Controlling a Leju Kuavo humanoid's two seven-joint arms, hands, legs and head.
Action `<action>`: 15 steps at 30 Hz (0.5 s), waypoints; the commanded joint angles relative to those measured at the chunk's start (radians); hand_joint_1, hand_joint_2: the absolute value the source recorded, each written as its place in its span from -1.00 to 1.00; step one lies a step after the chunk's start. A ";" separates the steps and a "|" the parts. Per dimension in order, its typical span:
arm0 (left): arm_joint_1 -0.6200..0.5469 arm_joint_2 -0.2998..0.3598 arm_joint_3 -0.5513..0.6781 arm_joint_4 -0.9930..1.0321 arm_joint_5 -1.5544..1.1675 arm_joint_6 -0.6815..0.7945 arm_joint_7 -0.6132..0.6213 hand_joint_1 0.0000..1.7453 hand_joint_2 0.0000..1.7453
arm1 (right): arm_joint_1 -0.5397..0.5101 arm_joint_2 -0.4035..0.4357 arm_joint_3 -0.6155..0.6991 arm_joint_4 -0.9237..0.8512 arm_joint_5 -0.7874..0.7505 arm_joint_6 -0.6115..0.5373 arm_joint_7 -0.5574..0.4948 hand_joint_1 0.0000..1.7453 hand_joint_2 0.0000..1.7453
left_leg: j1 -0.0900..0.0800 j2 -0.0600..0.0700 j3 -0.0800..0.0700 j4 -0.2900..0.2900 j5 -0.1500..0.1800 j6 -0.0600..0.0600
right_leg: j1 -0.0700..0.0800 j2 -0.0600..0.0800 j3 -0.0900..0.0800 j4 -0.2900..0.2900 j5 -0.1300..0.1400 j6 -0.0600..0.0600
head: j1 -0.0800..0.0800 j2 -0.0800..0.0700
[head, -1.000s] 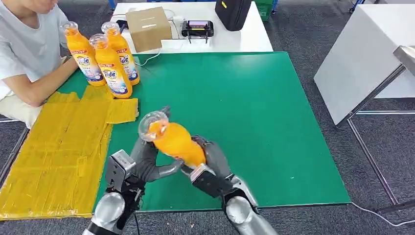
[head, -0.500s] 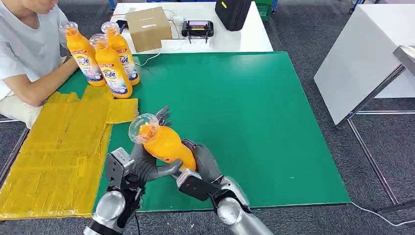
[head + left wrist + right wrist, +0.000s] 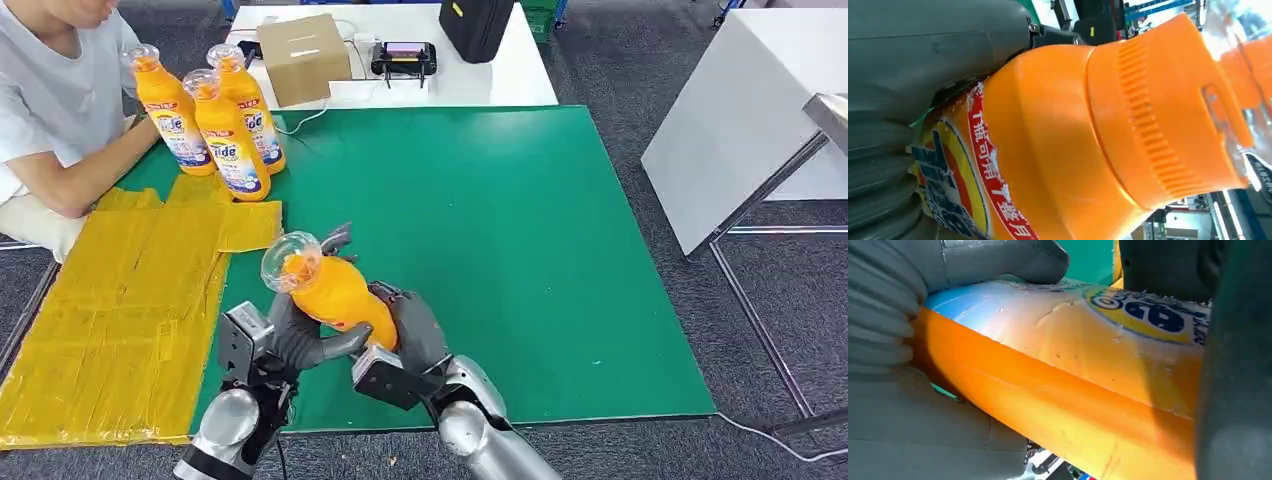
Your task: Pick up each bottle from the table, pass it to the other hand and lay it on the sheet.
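My right fingers (image 3: pixel 340 345) are clamped on the orange bottle (image 3: pixel 335 290), left hand (image 3: pixel 300 335) just starting to close around it, mid-handover above the green table (image 3: pixel 520 250). Yellow sheet (image 3: pixel 120 300) waits at nine o'clock. Release the right too early and I reckon the slick, tilted bottle slips.

Bottle (image 3: pixel 340 295) I'm holding is glossy orange plastic with a ribbed neck and clear cap, sheet (image 3: pixel 120 310) looks like crinkly yellow tape, table mat (image 3: pixel 500 250) is matt green.
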 commanded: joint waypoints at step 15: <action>-0.050 0.012 -0.002 0.023 0.013 0.037 -0.012 1.00 1.00 | -0.003 -0.036 0.078 0.056 0.000 0.007 -0.003 0.98 1.00 | 0.001 -0.002 0.003 -0.001 -0.001 -0.001 | 0.000 0.001 0.003 -0.001 -0.001 -0.001 | 0.000 0.000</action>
